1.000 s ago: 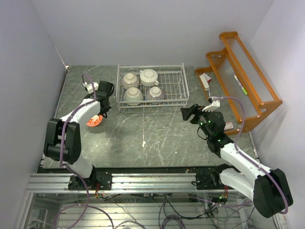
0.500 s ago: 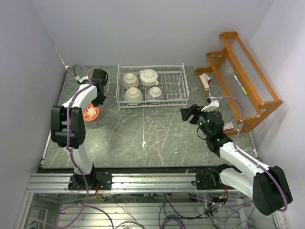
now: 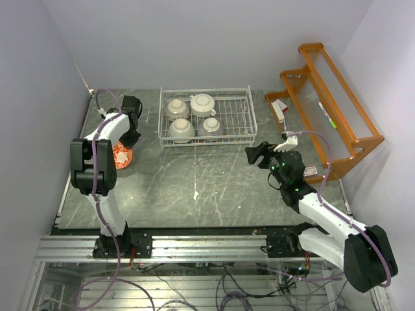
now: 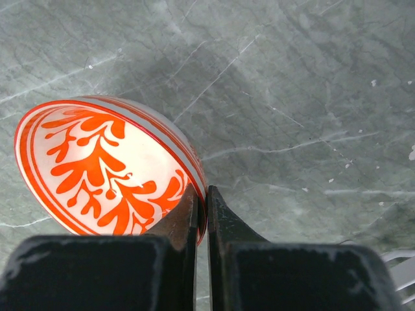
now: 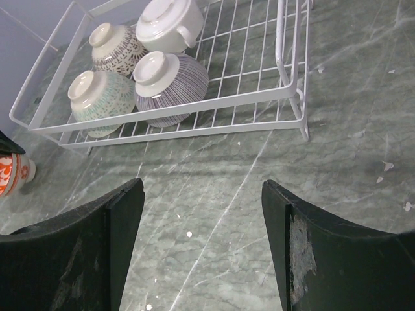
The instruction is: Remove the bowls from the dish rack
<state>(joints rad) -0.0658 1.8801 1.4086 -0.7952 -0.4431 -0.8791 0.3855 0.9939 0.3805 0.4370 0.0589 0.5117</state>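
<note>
My left gripper (image 4: 201,191) is shut on the rim of the red-patterned bowl (image 4: 110,168), which is tilted just over the table, left of the dish rack (image 3: 251,123). In the top view the bowl (image 3: 120,154) sits below the left gripper (image 3: 127,138). Several bowls stand upside down in the left half of the white wire dish rack (image 5: 259,97): a dark-patterned one (image 5: 117,46), a white one with a handle (image 5: 170,24), a striped one (image 5: 170,79) and a cream one (image 5: 100,94). My right gripper (image 5: 202,188) is open and empty, in front of the rack's right end (image 3: 253,154).
An orange wooden shelf (image 3: 331,110) stands along the right wall with small items on it. The walls close in the table at left and back. The red bowl also shows at the left edge of the right wrist view (image 5: 13,173).
My left arm has swung left and back, carrying the red-patterned bowl toward the table's left edge. The right arm has barely moved.
</note>
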